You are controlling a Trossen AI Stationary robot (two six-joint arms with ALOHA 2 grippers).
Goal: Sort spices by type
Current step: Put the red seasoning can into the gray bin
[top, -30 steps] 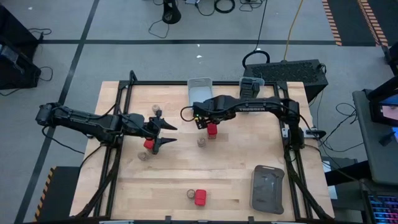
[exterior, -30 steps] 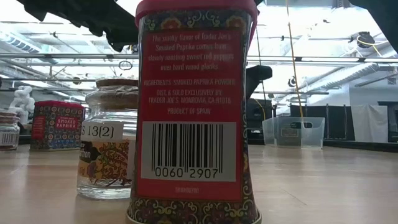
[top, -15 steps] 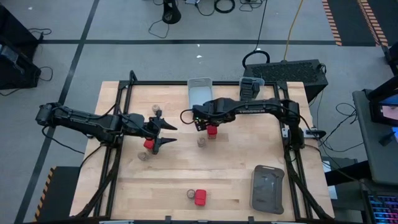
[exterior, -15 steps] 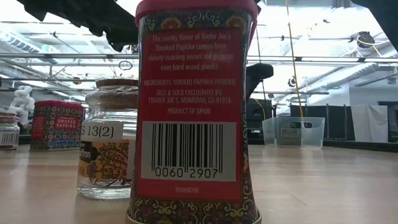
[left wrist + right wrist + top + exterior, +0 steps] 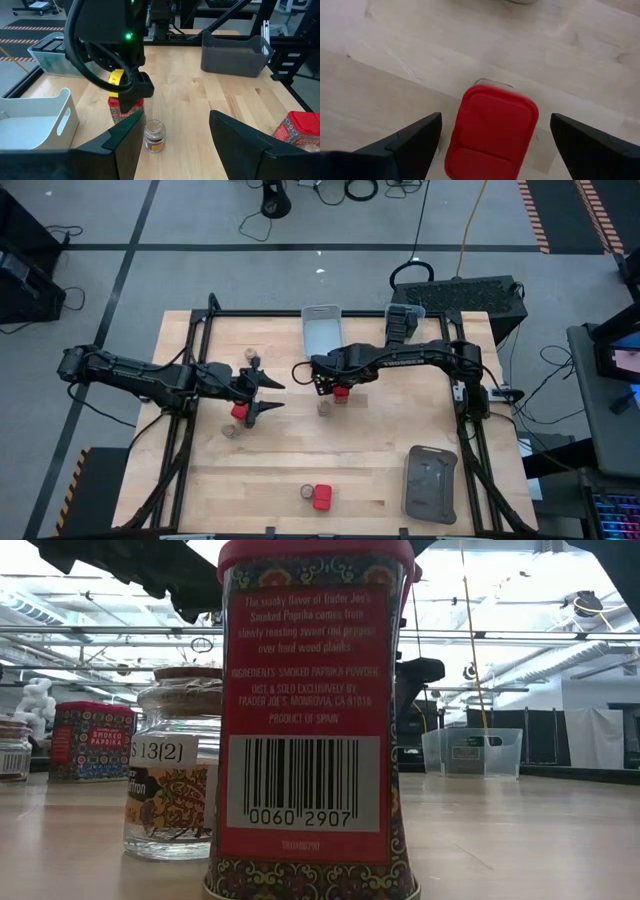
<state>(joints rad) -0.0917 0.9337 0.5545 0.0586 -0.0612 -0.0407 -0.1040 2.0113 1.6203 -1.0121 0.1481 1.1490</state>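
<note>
The right gripper (image 5: 490,132), jaws wide, hangs directly above a red-capped paprika tin (image 5: 492,132) mid-table, placed to straddle it. The left gripper (image 5: 262,395), jaws apart and empty, waits beside another tin (image 5: 239,411).

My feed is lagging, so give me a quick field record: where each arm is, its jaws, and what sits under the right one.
right gripper: above the red-capped paprika tin mid-table, jaws open either side, not gripping
left gripper: left of centre, jaws open, empty
beside left gripper: second red-capped tin
near right tin: cork-topped jar
front edge: third red tin, small jar
</note>
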